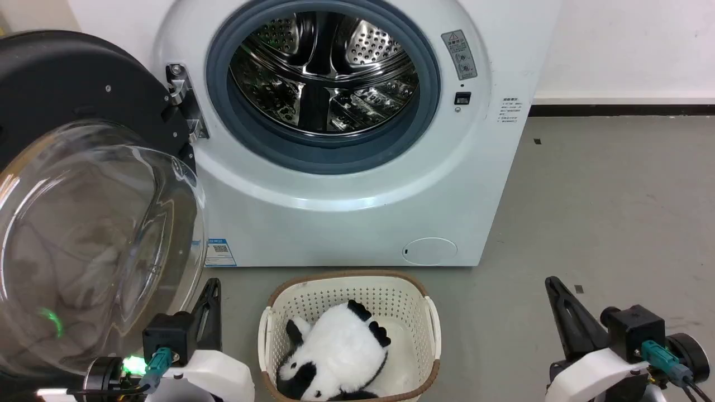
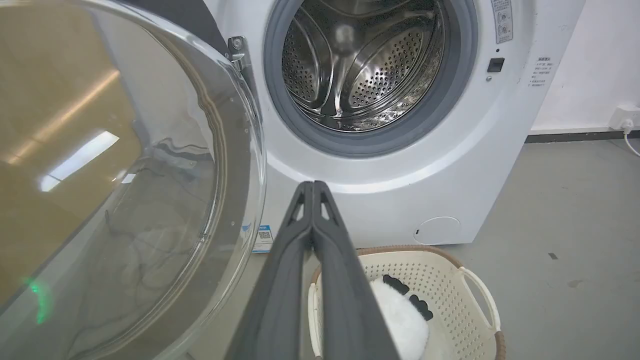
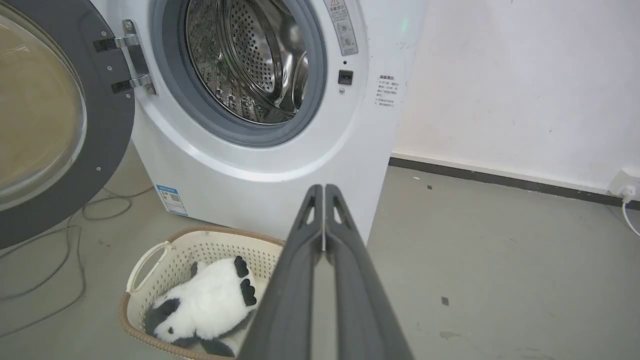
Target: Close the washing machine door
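Note:
The white washing machine (image 1: 346, 212) (image 2: 450, 165) (image 3: 280, 185) stands ahead with its steel drum exposed. Its round black washing machine door (image 1: 61, 72) (image 2: 125, 200) (image 3: 107, 140) hangs wide open on the left hinge, the clear glass bowl bulging toward me. My left gripper (image 1: 214, 283) (image 2: 312, 184) is shut and empty, low at the left, just right of the glass bowl. My right gripper (image 1: 552, 281) (image 3: 324, 187) is shut and empty at the lower right, well clear of the machine.
A cream perforated basket (image 1: 430, 329) (image 2: 480, 295) (image 3: 160, 255) holding a panda plush (image 1: 335, 352) (image 3: 205, 300) sits on the grey floor in front of the machine, between my arms. Cables (image 3: 55, 240) trail on the floor under the door. A white wall (image 3: 525, 85) lies to the right.

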Motion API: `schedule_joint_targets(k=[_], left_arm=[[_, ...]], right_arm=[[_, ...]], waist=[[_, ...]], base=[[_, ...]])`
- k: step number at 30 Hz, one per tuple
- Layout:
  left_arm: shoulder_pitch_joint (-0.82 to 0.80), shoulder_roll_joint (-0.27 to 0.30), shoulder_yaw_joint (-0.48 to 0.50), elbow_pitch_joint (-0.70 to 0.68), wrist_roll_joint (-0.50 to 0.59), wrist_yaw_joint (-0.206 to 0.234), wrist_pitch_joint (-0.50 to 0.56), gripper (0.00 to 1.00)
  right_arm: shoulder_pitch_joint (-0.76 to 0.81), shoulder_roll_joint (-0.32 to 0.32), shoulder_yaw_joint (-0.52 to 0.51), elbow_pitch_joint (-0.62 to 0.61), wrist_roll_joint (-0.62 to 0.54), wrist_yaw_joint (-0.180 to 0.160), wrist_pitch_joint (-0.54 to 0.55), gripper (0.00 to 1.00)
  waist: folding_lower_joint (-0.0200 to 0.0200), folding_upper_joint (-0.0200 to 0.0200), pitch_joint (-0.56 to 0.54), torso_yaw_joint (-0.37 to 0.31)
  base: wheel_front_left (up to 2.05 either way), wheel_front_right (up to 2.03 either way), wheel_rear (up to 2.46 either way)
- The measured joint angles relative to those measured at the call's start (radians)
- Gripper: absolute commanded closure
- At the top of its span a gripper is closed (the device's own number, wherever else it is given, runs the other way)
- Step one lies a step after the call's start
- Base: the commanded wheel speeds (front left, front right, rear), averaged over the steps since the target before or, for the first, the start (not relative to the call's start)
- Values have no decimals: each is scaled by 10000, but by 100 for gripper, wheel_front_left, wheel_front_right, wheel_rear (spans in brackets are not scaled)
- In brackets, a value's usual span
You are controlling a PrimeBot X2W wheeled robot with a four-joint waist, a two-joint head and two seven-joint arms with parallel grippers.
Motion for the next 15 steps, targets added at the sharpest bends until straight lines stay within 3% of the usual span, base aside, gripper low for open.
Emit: schedule_joint_targets(k=[1, 15], left_arm=[[2, 0, 0, 0, -2, 4, 0, 0], [8, 0, -54, 23, -10, 15, -111, 0]], right_arm=[[1, -2, 0, 2, 2, -2, -2, 0], [5, -2, -2, 15, 128, -2, -117, 0]], waist=[[0, 0, 0, 0], [0, 0, 15, 8]], base=[[0, 0, 0], [0, 0, 0]])
